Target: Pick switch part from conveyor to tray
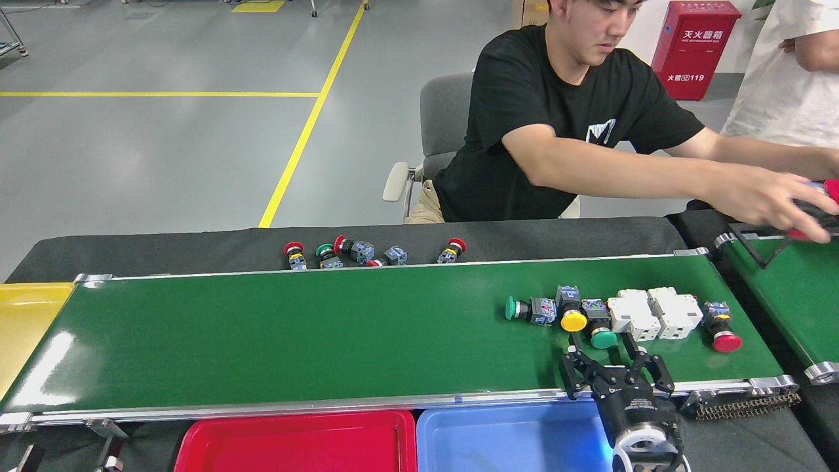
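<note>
A cluster of switch parts rides the right end of the conveyor [295,334]: a green-capped switch [521,308] on its side, a yellow-capped one [573,319], a green-capped one [602,338], two white blocks [655,313] and a red-capped switch [723,337]. My right gripper [602,342] reaches up over the near rail, open, with its two black fingers standing on either side of the nearer green-capped switch. Below the near rail lie a red tray [295,442] and a blue tray [511,438]. My left gripper's fingertips show at the bottom left corner.
A seated person's hand [783,200] stretches right over a second green belt [793,295]. Several more switches [357,252] lie on the black cloth behind the conveyor. A yellow tray [26,321] sits at the left end.
</note>
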Tool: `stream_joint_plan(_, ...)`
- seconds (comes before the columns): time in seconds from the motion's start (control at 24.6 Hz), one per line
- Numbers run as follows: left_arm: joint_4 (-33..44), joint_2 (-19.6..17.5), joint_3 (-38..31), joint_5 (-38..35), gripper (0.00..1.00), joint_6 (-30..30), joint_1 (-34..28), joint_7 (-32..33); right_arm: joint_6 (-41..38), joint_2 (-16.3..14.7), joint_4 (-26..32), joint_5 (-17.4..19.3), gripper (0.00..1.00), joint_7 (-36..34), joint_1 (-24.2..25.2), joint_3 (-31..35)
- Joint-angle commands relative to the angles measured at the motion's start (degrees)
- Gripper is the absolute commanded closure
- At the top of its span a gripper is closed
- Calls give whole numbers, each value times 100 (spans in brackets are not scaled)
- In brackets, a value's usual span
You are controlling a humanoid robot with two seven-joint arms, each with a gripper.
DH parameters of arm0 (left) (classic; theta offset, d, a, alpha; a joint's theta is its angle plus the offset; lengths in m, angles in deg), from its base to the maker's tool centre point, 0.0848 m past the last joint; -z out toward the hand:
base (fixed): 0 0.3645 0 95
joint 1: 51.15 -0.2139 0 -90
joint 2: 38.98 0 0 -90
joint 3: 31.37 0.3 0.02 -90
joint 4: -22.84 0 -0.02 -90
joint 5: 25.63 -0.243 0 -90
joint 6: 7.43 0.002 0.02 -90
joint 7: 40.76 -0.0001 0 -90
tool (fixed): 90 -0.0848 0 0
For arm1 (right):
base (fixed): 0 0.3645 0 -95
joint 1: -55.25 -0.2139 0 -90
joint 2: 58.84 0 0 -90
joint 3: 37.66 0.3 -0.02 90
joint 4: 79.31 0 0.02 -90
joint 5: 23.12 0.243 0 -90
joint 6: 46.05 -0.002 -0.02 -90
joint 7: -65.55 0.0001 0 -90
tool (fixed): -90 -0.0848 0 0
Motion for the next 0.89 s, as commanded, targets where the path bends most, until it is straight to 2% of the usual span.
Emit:
stream_joint_plan(0.0, 65, -73, -6, 13, 0, -18, 31, -36, -8, 93, -97, -41, 7, 13, -240, -94)
stream_joint_plan(0.28, 56, -108, 2, 4, 0, -18, 92, -36, -43, 638, -1257, -77, 8, -5, -1137, -182)
stream_joint_plan(0.32, 56, -117, 2, 4, 0, -18, 92, -36, -52, 709, -1415, -77, 12, -5, -1260, -182)
stream_joint_plan(0.37, 56, -117, 2, 4, 0, -27, 92, -36, -70, 735, -1503, -85, 22, -5, -1322, -191)
stream_joint_plan(0.45, 47, -117, 2, 4, 0, -27, 101, -36, -210, 709, -1521, -147, 61, -5, -1357, -296)
stream_joint_plan(0.49, 47, -126, 2, -5, 0, -27, 92, -36, -385, 691, -1512, -156, 77, 4, -1357, -349)
stream_joint_plan(0.53, 47, -126, 2, -5, 0, -27, 92, -36, -606, 691, -1503, -147, 89, 13, -1357, -340)
stream_joint_plan(0.57, 47, -126, 2, -5, 0, -36, 92, -36, -781, 691, -1494, -138, 97, 13, -1366, -340)
stream_joint_plan(0.73, 47, -117, -6, -5, 0, -150, 101, -36, -1001, 682, -1371, -121, 99, 13, -1313, -340)
stream_joint_plan(0.85, 56, -117, -6, 4, 0, -150, 101, -36, -1318, 691, -976, -121, 99, 13, -1155, -367)
